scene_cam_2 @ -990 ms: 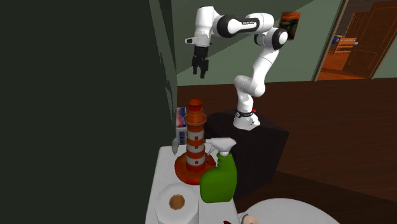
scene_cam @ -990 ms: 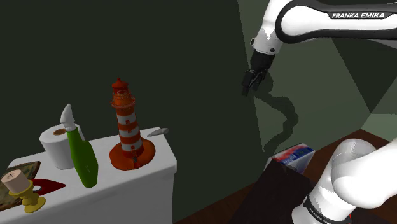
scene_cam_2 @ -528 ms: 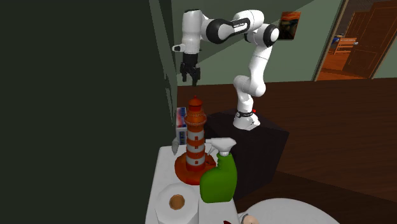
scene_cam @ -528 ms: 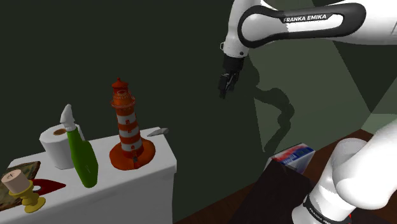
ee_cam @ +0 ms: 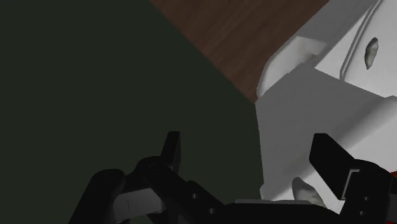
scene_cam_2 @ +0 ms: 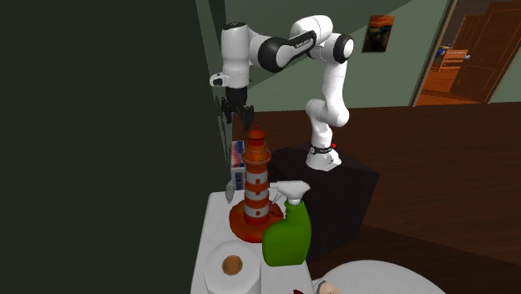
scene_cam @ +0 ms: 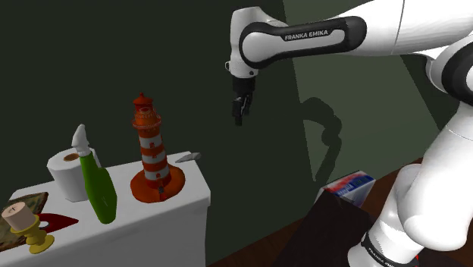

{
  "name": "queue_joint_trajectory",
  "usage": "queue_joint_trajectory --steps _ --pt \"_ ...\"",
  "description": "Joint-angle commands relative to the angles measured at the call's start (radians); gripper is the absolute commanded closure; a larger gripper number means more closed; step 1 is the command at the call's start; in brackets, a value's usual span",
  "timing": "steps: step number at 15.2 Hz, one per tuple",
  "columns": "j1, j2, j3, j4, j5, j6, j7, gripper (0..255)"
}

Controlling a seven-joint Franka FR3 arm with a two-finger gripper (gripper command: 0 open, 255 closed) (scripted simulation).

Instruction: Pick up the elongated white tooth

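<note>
Dark green wall closes off the back of this scene, and a white top (scene_cam: pixel 195 182) runs along in front of it. Working from the near end in the shoulder view, I see a candle on a yellow holder (scene_cam: pixel 29 227), then a green spray bottle (scene_cam: pixel 97 186) with a toilet roll (scene_cam: pixel 67 174) just behind it. An orange-and-white striped lighthouse (scene_cam: pixel 151 152) stands past those.

At the far corner of the top lies the elongated white tooth (scene_cam: pixel 188 157), drawn pale grey. It lies flat, just beside the lighthouse base on the shoulder view's right. In the second exterior view the tooth (scene_cam_2: pixel 230 192) sits at the edge of the top, on the wall side of the lighthouse.

Beyond that, the gripper (scene_cam: pixel 239 114) hangs in open air, pointing down, well above the tooth and off to the shoulder view's right of it. It touches nothing. From the second exterior view the gripper (scene_cam_2: pixel 236 113) hovers just over the lighthouse's tip, farther back. On my wrist feed the black fingers (ee_cam: pixel 172 149) stand wide apart with nothing between them, over the white top's corner and brown wooden floor (ee_cam: pixel 235 25).
</note>
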Motion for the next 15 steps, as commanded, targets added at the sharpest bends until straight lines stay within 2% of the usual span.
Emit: queue_joint_trajectory --steps 1,9,15 --pt "0.018 0.08 0.019 0.074 -0.017 -0.014 -0.015 0" --pt "0.104 0.394 0.078 0.395 -0.104 -0.104 -0.081 0" --pt "0.197 0.653 0.105 0.701 -0.178 -0.213 -0.148 0"
